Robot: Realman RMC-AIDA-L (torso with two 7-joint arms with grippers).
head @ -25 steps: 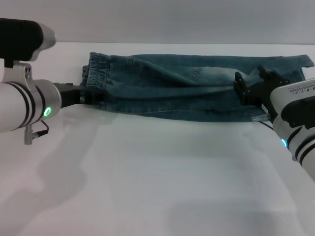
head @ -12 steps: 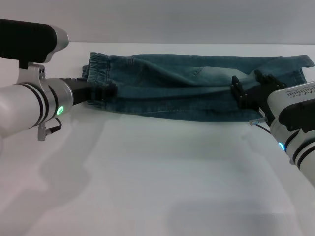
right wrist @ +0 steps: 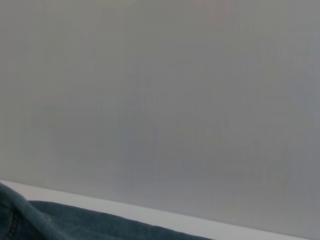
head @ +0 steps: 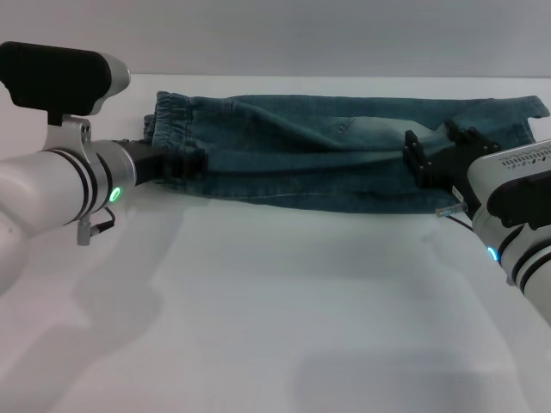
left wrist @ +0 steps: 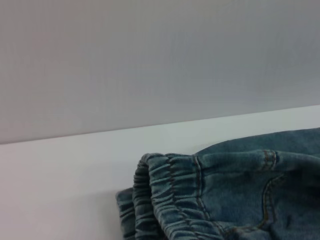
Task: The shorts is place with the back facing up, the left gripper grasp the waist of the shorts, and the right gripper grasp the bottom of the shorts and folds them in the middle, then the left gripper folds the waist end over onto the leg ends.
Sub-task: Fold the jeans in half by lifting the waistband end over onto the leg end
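Note:
The blue denim shorts (head: 327, 155) lie along the far side of the white table, doubled lengthwise. Their elastic waist (head: 170, 116) is at the left and the leg ends (head: 516, 116) at the right. My left gripper (head: 196, 163) sits low at the near edge of the waist end, against the denim. My right gripper (head: 439, 151) hovers over the near part of the leg end, open with nothing in it. The gathered waistband (left wrist: 170, 190) shows low in the left wrist view. A strip of denim (right wrist: 75, 222) shows in the right wrist view.
The white table (head: 275, 301) stretches bare in front of the shorts. A grey wall (head: 301, 34) rises right behind the table's far edge, close to the shorts.
My left arm has pushed to the right, bringing its gripper further onto the waist end. The right gripper stayed almost still over the leg end. The shorts lie as before.

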